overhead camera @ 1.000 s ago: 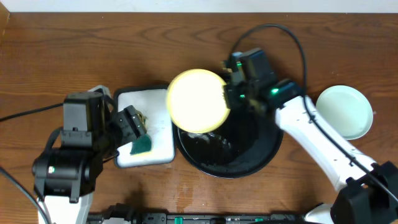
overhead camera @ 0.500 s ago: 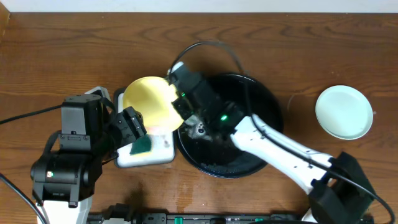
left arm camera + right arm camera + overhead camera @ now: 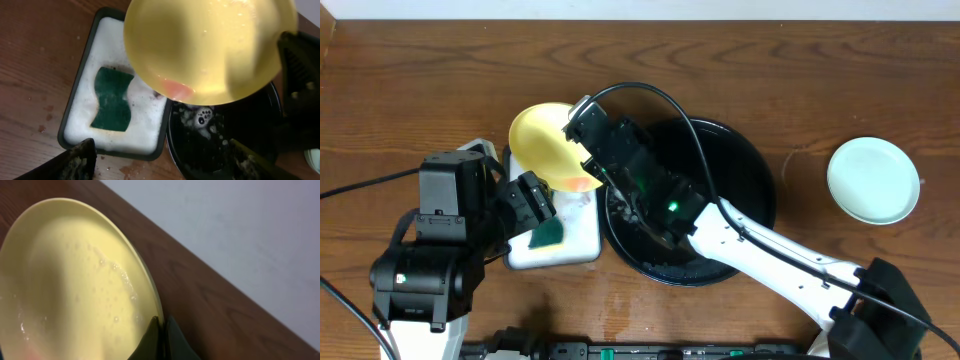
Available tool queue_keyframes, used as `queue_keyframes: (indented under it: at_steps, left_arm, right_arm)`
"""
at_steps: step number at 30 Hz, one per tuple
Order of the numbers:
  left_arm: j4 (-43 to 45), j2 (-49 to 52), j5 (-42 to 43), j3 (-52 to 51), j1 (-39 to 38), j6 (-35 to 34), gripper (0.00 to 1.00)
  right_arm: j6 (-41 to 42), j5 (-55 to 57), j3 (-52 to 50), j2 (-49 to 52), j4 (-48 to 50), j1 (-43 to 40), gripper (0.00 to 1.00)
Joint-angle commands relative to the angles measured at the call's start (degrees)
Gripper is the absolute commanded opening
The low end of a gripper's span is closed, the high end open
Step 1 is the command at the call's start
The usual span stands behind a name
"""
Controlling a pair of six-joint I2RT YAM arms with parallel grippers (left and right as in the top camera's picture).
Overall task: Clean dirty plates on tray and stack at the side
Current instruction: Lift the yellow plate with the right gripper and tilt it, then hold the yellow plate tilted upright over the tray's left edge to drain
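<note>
My right gripper [image 3: 582, 152] is shut on the rim of the yellow plate [image 3: 548, 146] and holds it tilted in the air over the white tray. The plate is wet, with a red smear at its lower edge [image 3: 175, 89]; it also shows in the right wrist view [image 3: 70, 285], pinched between the fingers [image 3: 150, 340]. The large black tray [image 3: 735, 170] lies at the centre, wet with suds. A pale mint plate [image 3: 873, 180] sits on the table at the right. My left gripper [image 3: 160, 167] is open and empty, high over the white tray.
A white, black-rimmed rectangular tray [image 3: 525, 158] full of foam holds a green sponge [image 3: 547, 234], also in the left wrist view [image 3: 112, 97]. The right arm's cable arcs over the black tray. Bare wooden table surrounds everything.
My right gripper has carried the yellow plate leftwards from above the black tray to above the white foam tray and tilted it. The left arm has not moved.
</note>
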Motion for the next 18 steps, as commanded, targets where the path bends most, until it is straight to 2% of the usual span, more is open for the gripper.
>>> queue_keyframes:
  at_steps: [1,5,18]
  left_arm:
    - [-0.2,0.0,0.5,1.16,0.26,0.35,0.83]
    - [-0.2,0.0,0.52,1.16,0.26,0.35,0.83]
    - [-0.2,0.0,0.52,1.16,0.26,0.35,0.83]
  right_arm:
    - [-5.66,1.4,0.72,-2.91,0.55,0.63,0.01]
    - [-13.09,1.42,0.72,-3.02,1.14,1.75,0.01]
    - [-16.68,6.97,0.72,-3.04,6.12,3.96,0.01]
